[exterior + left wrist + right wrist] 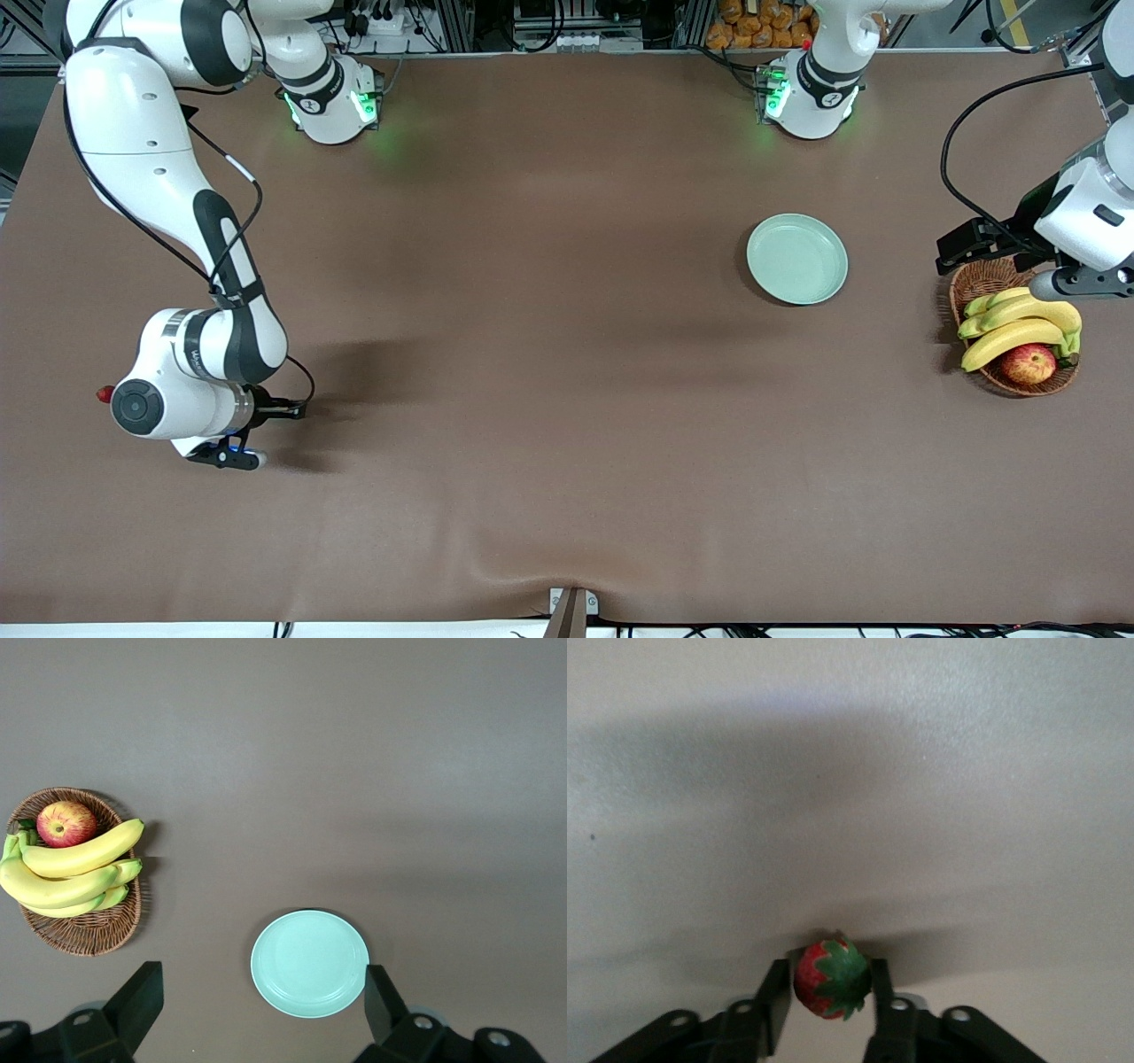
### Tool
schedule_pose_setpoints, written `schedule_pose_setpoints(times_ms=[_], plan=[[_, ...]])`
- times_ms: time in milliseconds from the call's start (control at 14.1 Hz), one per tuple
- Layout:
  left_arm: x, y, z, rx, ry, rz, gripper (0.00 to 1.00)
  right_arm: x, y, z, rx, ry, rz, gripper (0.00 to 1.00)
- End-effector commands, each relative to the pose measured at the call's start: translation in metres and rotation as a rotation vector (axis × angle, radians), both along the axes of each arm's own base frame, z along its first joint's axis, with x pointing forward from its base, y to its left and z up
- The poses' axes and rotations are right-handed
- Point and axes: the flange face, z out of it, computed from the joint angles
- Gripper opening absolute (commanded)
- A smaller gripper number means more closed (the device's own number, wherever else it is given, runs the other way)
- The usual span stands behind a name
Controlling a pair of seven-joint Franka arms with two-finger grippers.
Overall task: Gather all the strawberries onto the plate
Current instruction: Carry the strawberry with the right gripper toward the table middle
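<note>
1. Your right tool (831, 992) sits low at the right arm's end of the surface (532, 399), toward the edge nearer the front camera, its fingers (772, 1005) closed around a strawberry (829, 979).
2. The berry shows in the right wrist view, pinched across its red flanks, green cap facing the camera; the arm's wrist hides it in the front view.
3. A second red berry (104, 394) peeks out beside the right arm's wrist, close to that same end edge. You cannot see a third one anywhere.
4. The plate (796, 259) lies empty, well apart from the grip, toward the left arm's end of the surface, with a wicker basket (1013, 323) of bananas (1019, 323) and an apple (1028, 363) beside it at that end.
5. Your left tool (257, 1014) waits up over the basket area, fingers spread wide and holding nothing.
6. Judge the berry light, small and rounded, likely to roll or squirt from a hard pinch: hold it at its widest part, below the cap, with modest pressure.
7. A long carry across the surface remains; lift clear before you travel.
</note>
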Motion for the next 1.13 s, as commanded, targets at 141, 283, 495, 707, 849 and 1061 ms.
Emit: schedule_pose_setpoints(times_ms=[141, 283, 495, 707, 849, 1061], plan=[[0.0, 0.0, 0.002, -0.01, 0.005, 0.014, 1.0, -0.003, 0.003, 0.007, 0.018, 0.034, 0.001, 0.0], [0.001, 0.0, 0.002, -0.01, 0.004, 0.014, 1.0, -0.002, 0.012, 0.036, 0.025, 0.04, 0.015, 0.0], [0.001, 0.0, 0.002, -0.015, 0.003, 0.014, 1.0, 0.002, 0.08, 0.107, 0.037, -0.021, 0.111, 0.0], [0.001, 0.001, 0.002, -0.017, 0.003, 0.013, 1.0, -0.002, 0.161, 0.138, 0.06, -0.071, 0.224, 0.0], [0.001, 0.001, 0.002, -0.017, 0.003, 0.007, 1.0, -0.017, 0.226, 0.142, 0.077, -0.079, 0.302, 0.0], [0.001, 0.001, 0.001, -0.018, 0.004, 0.001, 1.0, -0.044, 0.325, 0.135, 0.178, -0.126, 0.325, 0.0]])
